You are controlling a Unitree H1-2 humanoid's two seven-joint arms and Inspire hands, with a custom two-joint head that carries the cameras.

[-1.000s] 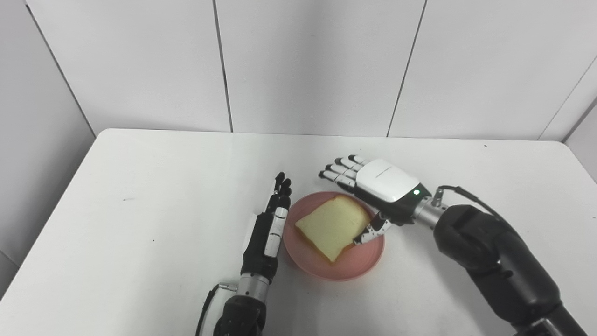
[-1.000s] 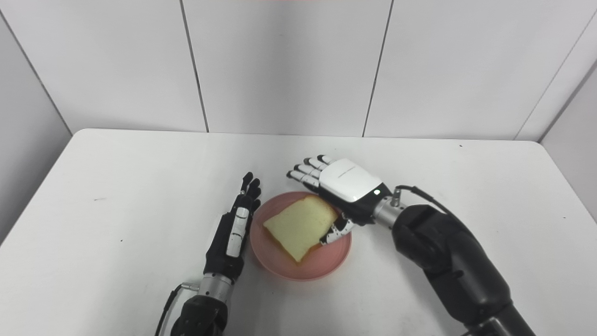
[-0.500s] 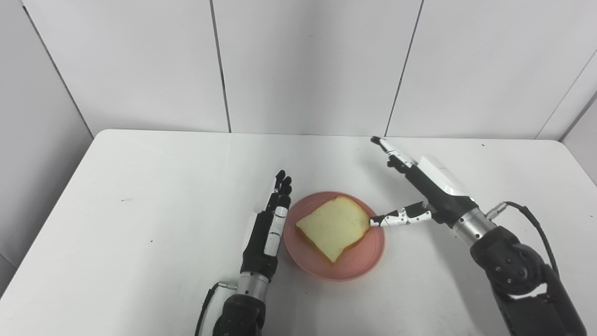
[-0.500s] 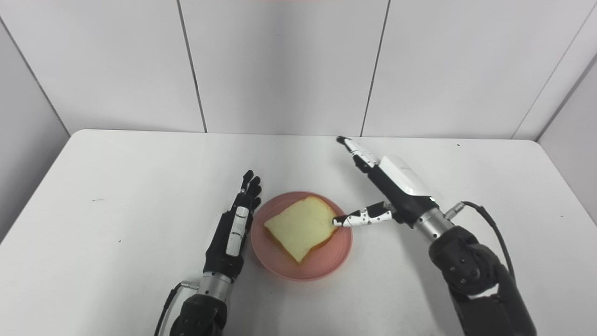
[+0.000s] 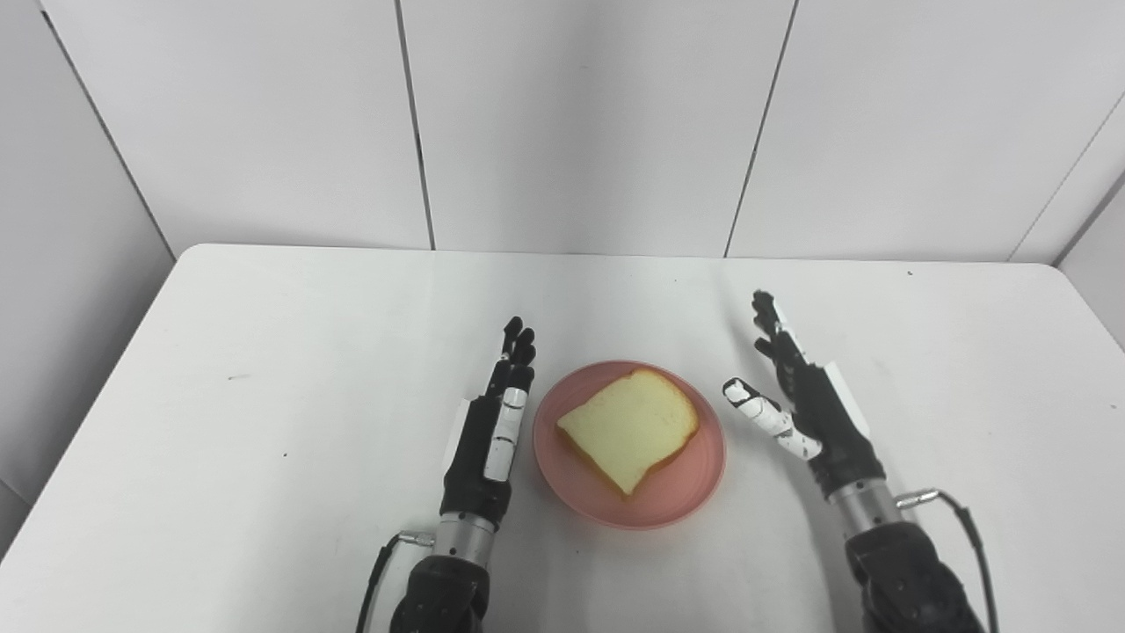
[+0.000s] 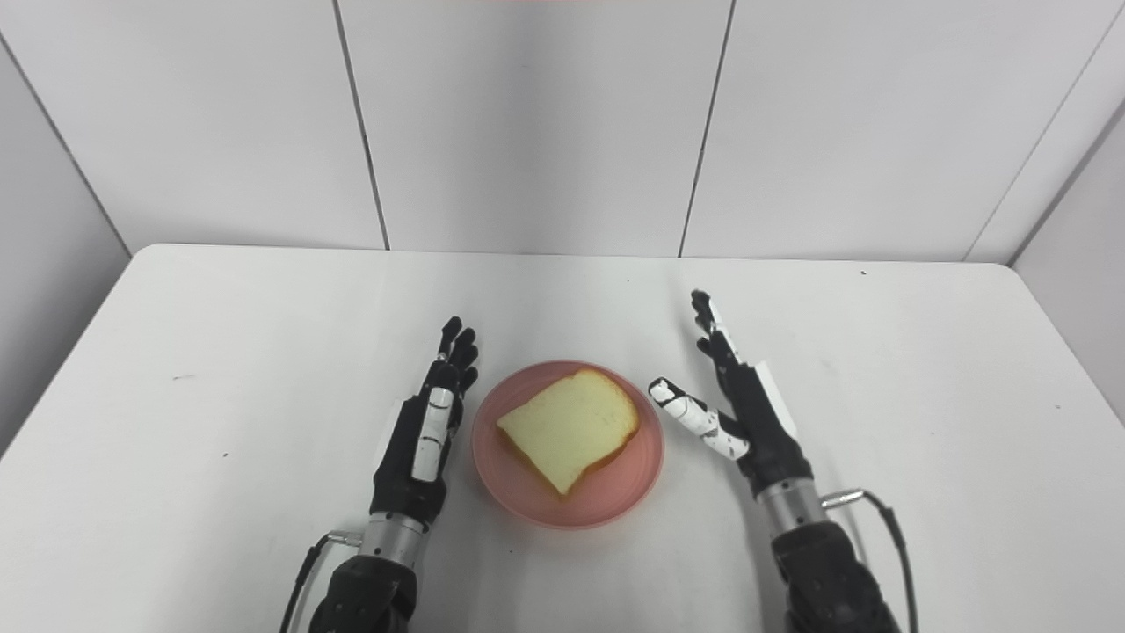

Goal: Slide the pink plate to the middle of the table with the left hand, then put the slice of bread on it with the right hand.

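Between the two sets of spread, empty fingers, the slice of bread (image 5: 629, 428) lies on the pink plate (image 5: 629, 492); a careless left hand (image 5: 489, 435) or right hand (image 5: 813, 406) withdrawing could nudge it across the desk (image 5: 264, 352)

White table (image 5: 264, 352) w/ rounded corners; plain white panel walls (image 5: 580, 114) behind, dark vertical seams, even light.

Bread slice (image 5: 628, 425) on pink plate (image 5: 677, 497)
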